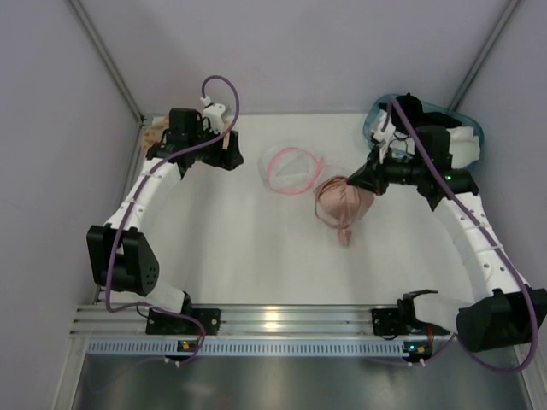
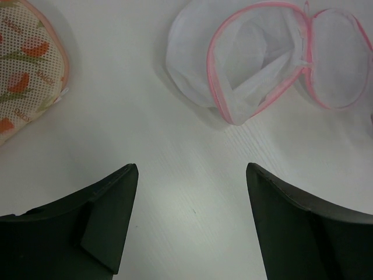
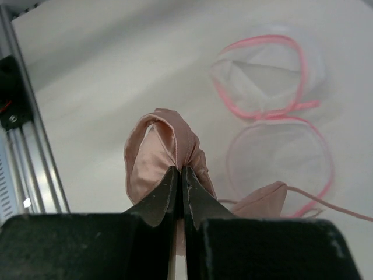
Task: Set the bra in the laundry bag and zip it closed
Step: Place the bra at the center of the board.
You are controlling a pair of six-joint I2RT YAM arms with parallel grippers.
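Note:
The salmon-pink bra (image 1: 344,205) hangs bunched just right of table centre, pinched at its folded edge by my right gripper (image 3: 180,170), which is shut on it. One cup (image 3: 152,157) stands up in front of the fingertips and another part droops to the right with a thin strap. The laundry bag (image 1: 292,167), a white mesh pouch with a pink zipper rim, lies unzipped with its pouch standing open and its round lid folded out beside it, just left of the bra. My left gripper (image 2: 192,169) is open over bare table, short of the bag, at the far left of the table (image 1: 224,154).
An orange-printed padded piece with pink trim (image 2: 26,64) lies at the far left corner beside the left gripper. A teal basket (image 1: 444,128) with white cloth sits at the back right behind the right arm. Grey walls enclose the table (image 1: 256,256); a metal rail runs along its near edge.

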